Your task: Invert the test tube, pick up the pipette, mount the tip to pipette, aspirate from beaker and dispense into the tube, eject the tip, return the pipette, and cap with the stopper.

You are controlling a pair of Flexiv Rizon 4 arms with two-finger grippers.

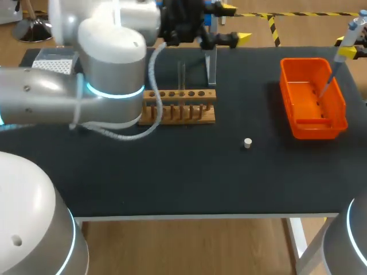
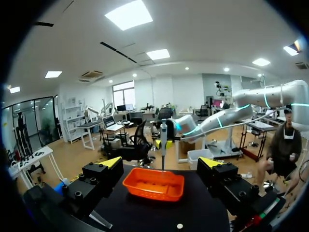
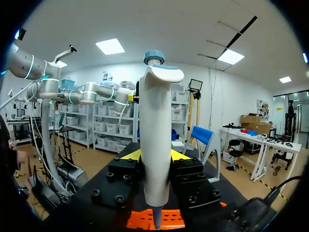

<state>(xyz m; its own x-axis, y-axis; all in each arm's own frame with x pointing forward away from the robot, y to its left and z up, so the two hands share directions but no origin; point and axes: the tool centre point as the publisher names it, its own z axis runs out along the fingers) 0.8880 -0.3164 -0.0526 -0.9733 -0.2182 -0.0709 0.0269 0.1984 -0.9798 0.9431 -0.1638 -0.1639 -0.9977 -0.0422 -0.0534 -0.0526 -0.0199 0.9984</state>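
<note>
My right gripper (image 3: 154, 155) is shut on the white pipette (image 3: 155, 140), with a yellow-tipped finger on each side of its body. In the head view the pipette (image 1: 343, 48) hangs at the far right, its thin tip pointing down into the orange bin (image 1: 312, 98). A small white stopper (image 1: 247, 142) lies on the black mat in front of the bin. A clear test tube (image 1: 182, 74) stands in the wooden rack (image 1: 179, 107). My left gripper (image 1: 234, 23) is open and empty at the back of the table, facing the bin (image 2: 153, 183) and pipette (image 2: 163, 140).
A grey stand (image 1: 211, 67) rises just behind the rack's right end. A white tip box (image 1: 54, 61) sits at the back left, partly hidden by my left arm. The stopper (image 2: 179, 225) shows on the mat ahead of the left gripper.
</note>
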